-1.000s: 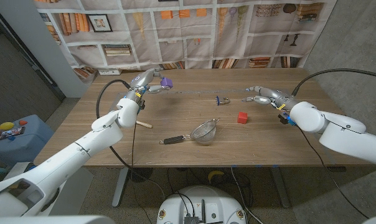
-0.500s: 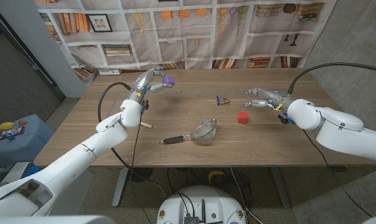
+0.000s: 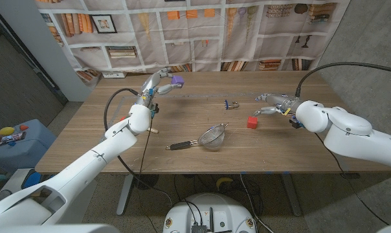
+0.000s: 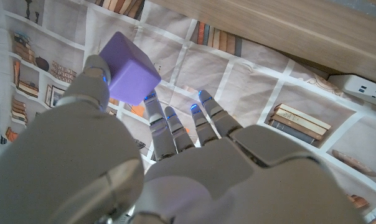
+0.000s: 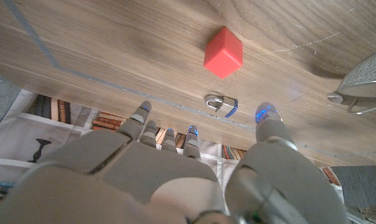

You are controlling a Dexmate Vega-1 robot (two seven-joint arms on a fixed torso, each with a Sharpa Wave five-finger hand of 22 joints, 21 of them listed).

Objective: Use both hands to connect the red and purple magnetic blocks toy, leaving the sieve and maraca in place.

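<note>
padlock [image 3: 231, 103] mid-table, far side; bookshelf-print backdrop [image 3: 202, 32] behind table [image 3: 182, 155]; power strip [image 4: 362, 87] beside backdrop

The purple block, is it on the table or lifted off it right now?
Lifted. The left hand pinches the purple block at its fingertips above the far table edge; the left wrist view shows it held against the backdrop.

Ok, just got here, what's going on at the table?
The left hand holds the purple block up above the table's far left. The right hand is open, its fingers apart beside the red block, which sits untouched on the table. The blocks aren't joined. The sieve lies near the front.
</note>
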